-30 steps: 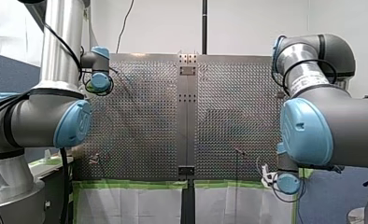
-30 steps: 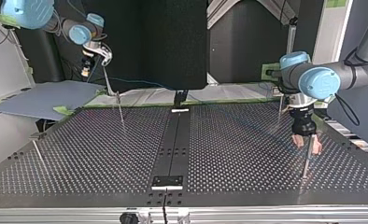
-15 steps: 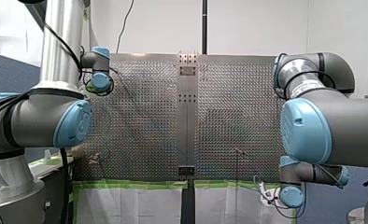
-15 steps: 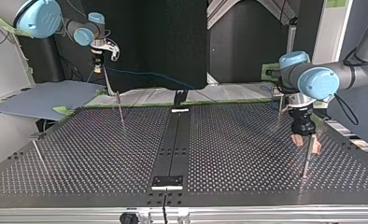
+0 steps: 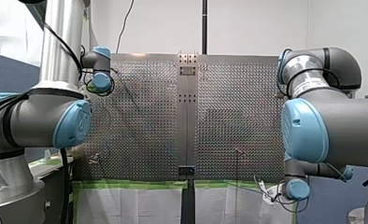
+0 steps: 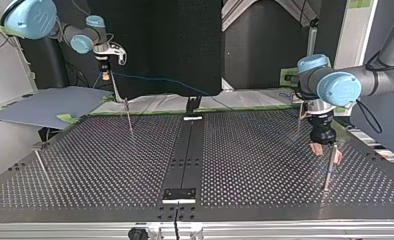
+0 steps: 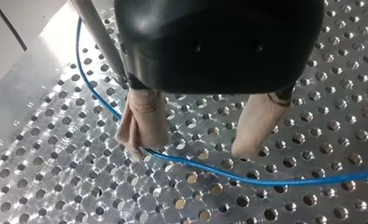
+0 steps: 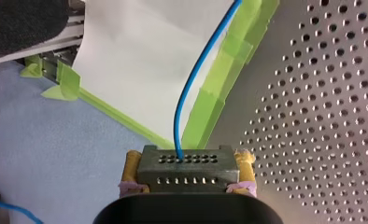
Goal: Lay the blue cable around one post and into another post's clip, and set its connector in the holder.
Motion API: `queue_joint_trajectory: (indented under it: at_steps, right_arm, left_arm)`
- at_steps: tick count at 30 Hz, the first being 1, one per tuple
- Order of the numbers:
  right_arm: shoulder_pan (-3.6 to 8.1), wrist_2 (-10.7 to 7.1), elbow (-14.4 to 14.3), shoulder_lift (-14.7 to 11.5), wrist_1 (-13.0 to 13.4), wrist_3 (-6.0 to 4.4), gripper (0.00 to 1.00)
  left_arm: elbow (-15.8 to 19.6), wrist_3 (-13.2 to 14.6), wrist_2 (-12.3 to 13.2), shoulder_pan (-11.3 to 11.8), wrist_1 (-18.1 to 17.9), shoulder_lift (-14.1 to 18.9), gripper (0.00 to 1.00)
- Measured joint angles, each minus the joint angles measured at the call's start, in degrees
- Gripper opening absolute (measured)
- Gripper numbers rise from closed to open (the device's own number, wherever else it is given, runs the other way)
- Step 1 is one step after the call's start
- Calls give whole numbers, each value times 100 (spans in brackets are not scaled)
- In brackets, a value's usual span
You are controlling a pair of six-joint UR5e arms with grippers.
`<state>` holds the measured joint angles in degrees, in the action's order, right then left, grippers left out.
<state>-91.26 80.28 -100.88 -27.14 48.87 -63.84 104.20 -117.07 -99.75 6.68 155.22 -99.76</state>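
My right gripper [image 8: 187, 176], with yellow pads, is shut on a dark grey connector [image 8: 184, 161]. The blue cable [image 8: 196, 79] leaves the connector and runs ahead over white sheet and green tape. In the top view this gripper [image 6: 105, 74] hangs high beyond the table's far left corner. My left gripper [image 7: 194, 149] is open, its beige pads just above the perforated plate. The cable [image 7: 210, 172] lies on the plate, passing under its fingertips. A thin metal post [image 7: 98, 42] stands beside one finger. In the top view my left gripper [image 6: 327, 153] hovers next to a post [image 6: 329, 172] at the right.
More thin posts stand on the table [image 6: 85, 175] at the far left [image 6: 128, 116], near left [image 6: 41, 162] and far right [image 6: 299, 117]. A dark centre strip carries small black fixtures [image 6: 180, 194]. A grey-blue sheet [image 6: 45, 107] and green tape lie off the far edge.
My right arm has swung its wrist, carrying the connector slightly toward the top view's right. My left gripper has crept a little toward the table's far side, still open.
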Motion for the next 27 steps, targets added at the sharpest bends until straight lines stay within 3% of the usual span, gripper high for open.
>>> queue_joint_trajectory:
  at_steps: [4,8,14,17,21,27]
  right_arm:
    - [41,-243,-2,-195,-241,209,2]
    - [51,-462,-24,-406,-424,168,2]
    - [56,-808,-291,-750,-229,-139,2]
    - [46,-896,-461,-926,-61,-313,2]
    - [54,-794,-582,-1152,161,-538,2]
    - [89,-482,-611,-1459,537,-915,2]
  left_arm:
    - [0,-5,6,-8,-7,-1,100]
    - [0,-8,0,-9,-14,-1,100]
    - [1,-6,-4,-10,-21,-1,100]
    - [1,-8,-4,-10,-28,-1,100]
    - [2,-8,-1,-7,-52,1,100]
    - [2,-9,-6,-1,-60,0,100]
